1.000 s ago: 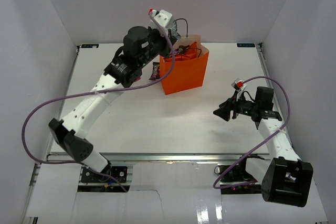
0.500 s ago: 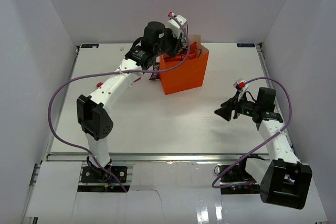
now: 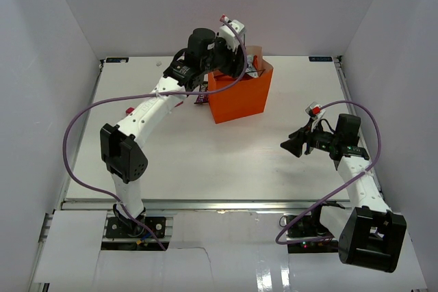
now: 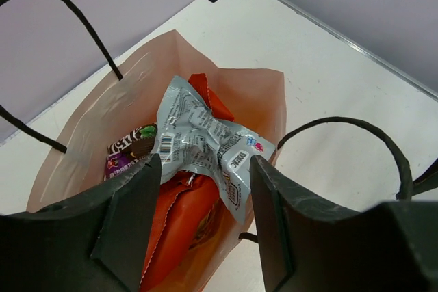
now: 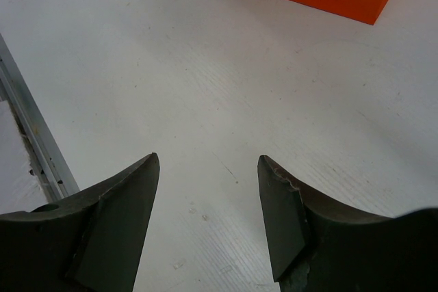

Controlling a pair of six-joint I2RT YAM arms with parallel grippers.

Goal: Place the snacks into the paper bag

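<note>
My left gripper point(image 4: 205, 163) hangs with its 2 fingers spread apart, gripping nothing, right above the mouth of the paper bag point(image 4: 250, 94). Between the fingers, lower down inside the bag, I see a silver wrapper point(image 4: 198, 135) lying crumpled on top. Under it is the orange-red chip bag point(image 4: 185, 217), and a purple wrapper point(image 4: 126, 154) is tucked against the bag's wall. 1 black loop handle point(image 4: 356, 124) arches beside my finger.

My right gripper point(image 5: 209, 161) also has its 2 fingers apart and empty, low over the bare table point(image 5: 205, 66), well apart from the bag's orange side.

From above, the bag stands upright at the table's far middle, and 1 dark packet point(image 3: 200, 99) lies just beside its left side.
</note>
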